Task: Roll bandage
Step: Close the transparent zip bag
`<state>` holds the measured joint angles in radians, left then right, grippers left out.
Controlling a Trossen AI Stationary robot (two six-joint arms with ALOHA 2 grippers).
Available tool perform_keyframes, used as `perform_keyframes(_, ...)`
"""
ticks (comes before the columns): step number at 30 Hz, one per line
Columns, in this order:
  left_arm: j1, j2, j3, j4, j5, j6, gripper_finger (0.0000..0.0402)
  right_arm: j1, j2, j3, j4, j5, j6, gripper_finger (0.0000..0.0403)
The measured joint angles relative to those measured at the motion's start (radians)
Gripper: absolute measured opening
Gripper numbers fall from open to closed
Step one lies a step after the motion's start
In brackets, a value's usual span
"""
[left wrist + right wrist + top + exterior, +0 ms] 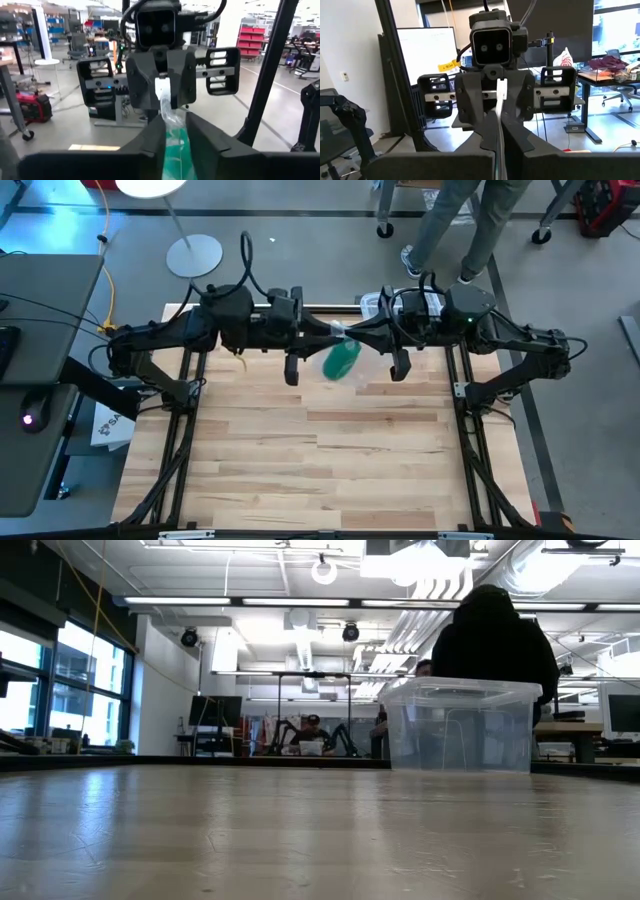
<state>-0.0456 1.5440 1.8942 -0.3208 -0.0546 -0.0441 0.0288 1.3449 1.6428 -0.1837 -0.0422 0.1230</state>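
Observation:
A crinkly clear plastic bag point(338, 332) hangs between my two grippers, high over the far part of the wooden table point(320, 460). The green bandage point(342, 360) sits inside it as a bunched green mass and sags below the grippers. In the left wrist view the bandage point(175, 150) shows through the plastic. My left gripper point(175, 120) and my right gripper point(499, 117) point level at each other, tip to tip, the right shut on the bag, the left still closing on it. Neither gripper shows in the low view. My left gripper has the bag's upper part point(172, 125) between its two fingers. It comes in level from the table's left. The bag is lifted clear and its green-filled body hangs below the fingers. My right gripper pinches the bag's thin upper edge point(162, 95) between its two fingers, level from the table's right. From its own wrist view the plastic point(499, 107) runs as a narrow strip straight across to the left gripper.
A clear plastic box point(460, 725) stands at the table's far edge, behind the right arm. A person point(460, 230) stands on the floor beyond it. A lamp base point(195, 255) sits off the far left corner. Bare wood lies below and nearer than the arms.

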Motion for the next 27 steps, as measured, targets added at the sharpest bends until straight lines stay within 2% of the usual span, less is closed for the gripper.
perform_keyframes(4,0.000,-0.001,0.000,0.009,-0.002,0.031,0.0011,0.000,0.000,0.000,-0.008,0.000,0.000,0.0000)
perform_keyframes(9,-0.001,-0.004,0.000,-0.016,-0.002,0.030,0.0002,0.000,0.000,0.000,-0.052,0.003,-0.026,0.0000)
perform_keyframes(12,-0.002,-0.005,0.021,-0.099,-0.016,0.021,0.0001,0.001,0.000,0.000,-0.109,0.051,-0.028,0.0005)
perform_keyframes(15,-0.002,-0.007,0.045,-0.221,-0.053,-0.002,0.0001,-0.002,0.000,0.000,-0.190,0.088,-0.037,0.0035)
perform_keyframes(19,-0.002,-0.011,0.074,-0.339,-0.065,-0.041,0.0001,-0.003,0.001,0.000,-0.235,0.141,-0.025,0.0099)
perform_keyframes(23,-0.002,-0.010,0.074,-0.405,-0.067,-0.063,0.0000,-0.001,0.023,0.000,-0.177,0.133,-0.024,0.0143)
perform_keyframes(27,-0.002,-0.005,0.074,-0.455,-0.063,-0.082,0.0000,0.013,0.067,0.000,-0.046,0.113,-0.034,0.0152)
